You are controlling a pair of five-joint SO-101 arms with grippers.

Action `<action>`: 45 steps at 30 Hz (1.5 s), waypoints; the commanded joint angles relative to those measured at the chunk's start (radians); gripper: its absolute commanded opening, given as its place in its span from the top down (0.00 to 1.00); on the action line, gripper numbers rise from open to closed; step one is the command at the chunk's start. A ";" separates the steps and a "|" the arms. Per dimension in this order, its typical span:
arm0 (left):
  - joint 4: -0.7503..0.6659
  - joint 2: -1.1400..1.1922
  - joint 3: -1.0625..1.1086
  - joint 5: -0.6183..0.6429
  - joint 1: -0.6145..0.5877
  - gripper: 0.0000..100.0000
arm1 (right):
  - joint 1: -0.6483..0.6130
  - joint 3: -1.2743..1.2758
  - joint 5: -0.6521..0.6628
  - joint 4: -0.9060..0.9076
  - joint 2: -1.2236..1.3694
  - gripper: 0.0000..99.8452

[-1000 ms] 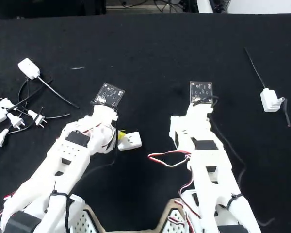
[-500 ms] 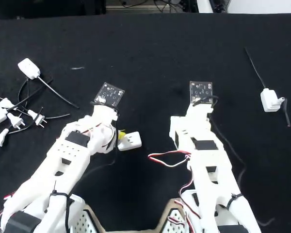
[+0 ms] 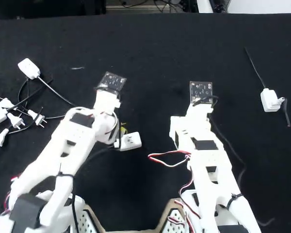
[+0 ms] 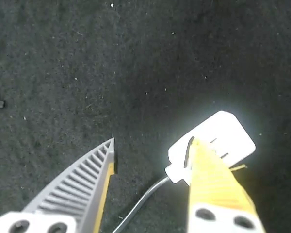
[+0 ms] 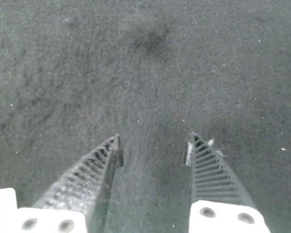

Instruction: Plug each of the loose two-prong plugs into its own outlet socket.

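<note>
Left gripper (image 4: 150, 145) is held open, nothing gripped. The white outlet socket (image 4: 218, 138) is seen just beside its yellow finger (image 4: 211, 179), outside the gap, long axis slanted. Right gripper (image 5: 153, 143) is spread over bare cloth (image 5: 145, 58). Loose plugs (image 3: 12, 121) are found far left, nearer the left arm.

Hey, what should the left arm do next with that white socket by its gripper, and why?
Probably shift the left gripper sideways toward the white socket before closing. The gripper is open, but the socket lies partly under its yellow finger, outside the gap, and its grey cord runs through the space between the fingers, over the black mat. Closing now would likely not grab the socket.
</note>
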 commanded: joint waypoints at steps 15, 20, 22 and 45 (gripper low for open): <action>0.018 0.341 -0.231 0.005 -0.010 0.76 | -0.006 -0.027 -0.008 -0.023 -0.015 0.80; 0.015 0.330 -0.240 0.003 -0.010 0.76 | -0.008 -0.028 -0.008 -0.023 -0.015 0.80; 0.023 0.301 -0.240 0.002 -0.012 0.76 | -0.008 -0.028 -0.008 -0.023 -0.013 0.80; 0.086 0.064 -0.038 -0.072 0.021 0.76 | -0.008 -0.027 -0.008 -0.023 -0.013 0.80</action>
